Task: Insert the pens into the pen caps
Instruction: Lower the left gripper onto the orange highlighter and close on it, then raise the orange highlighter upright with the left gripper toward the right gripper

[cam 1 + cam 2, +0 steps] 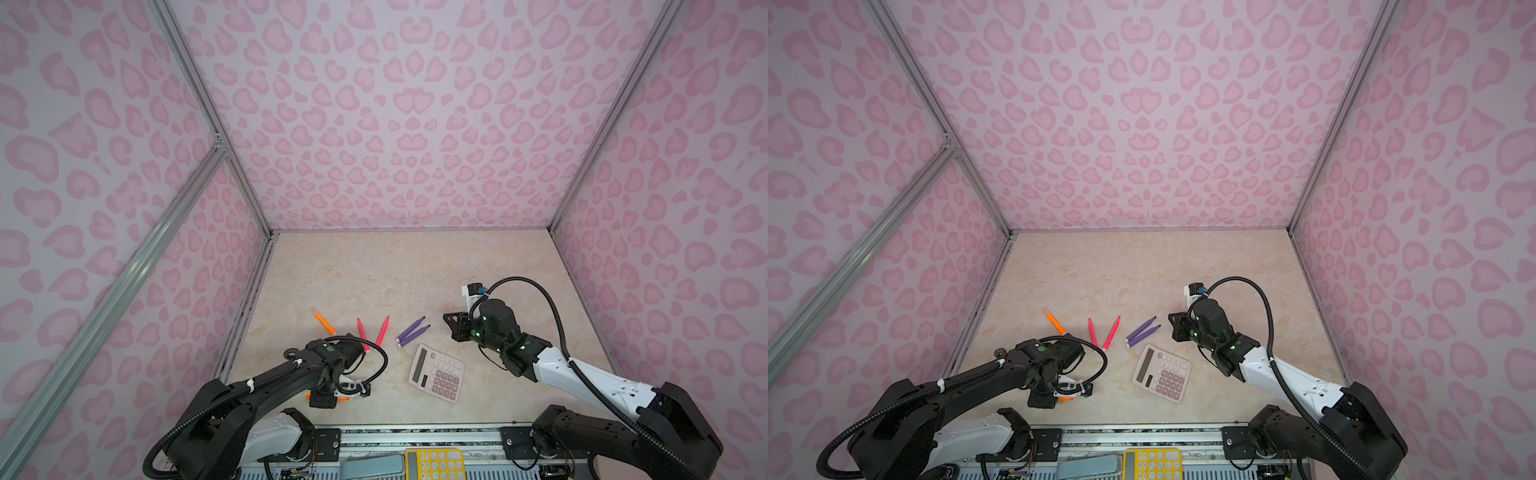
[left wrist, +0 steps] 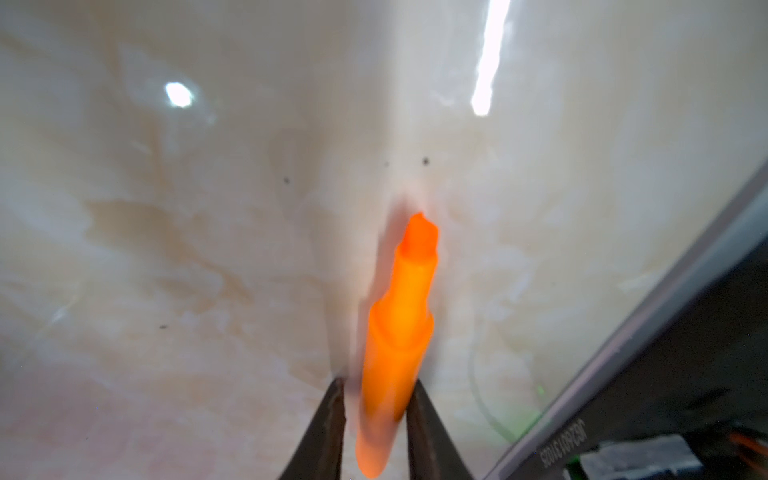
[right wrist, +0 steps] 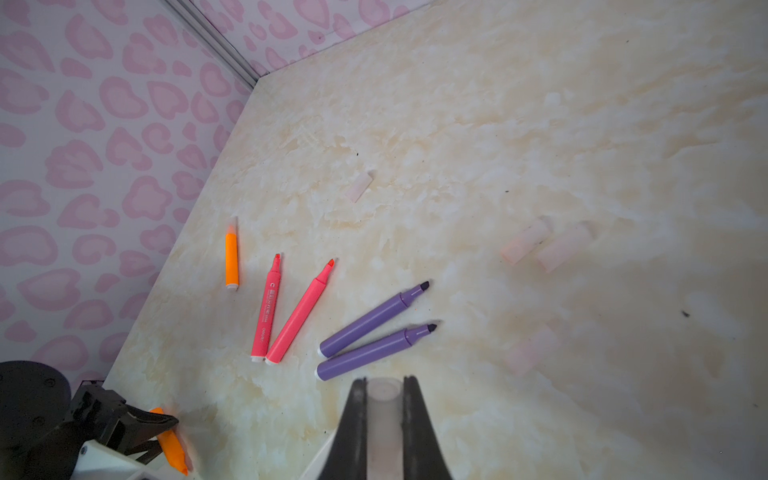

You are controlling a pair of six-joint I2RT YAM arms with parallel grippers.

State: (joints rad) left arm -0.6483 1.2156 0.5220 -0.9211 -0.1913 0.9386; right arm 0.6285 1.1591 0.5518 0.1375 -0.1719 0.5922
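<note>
- Closing the left gripper on an orange pen at near left; jaws not yet snug on the barrel, tip kept clear for capping.
- Pinching a clear cap in the right gripper at right, jaws closed on it, open end seemingly outward to take that tip.
- Lying mid-table, uncapped: pink pens, purple pens; loose caps farther back.
- At far left, a second orange pen, apparently capped.
- Next, likely: lining up tip and cap.

pink blotches pattern the lilac walls; the table is cream marble. there are an orange pen, pink-red pens, purple pens, a clear pen cap, a pale pink calculator.
</note>
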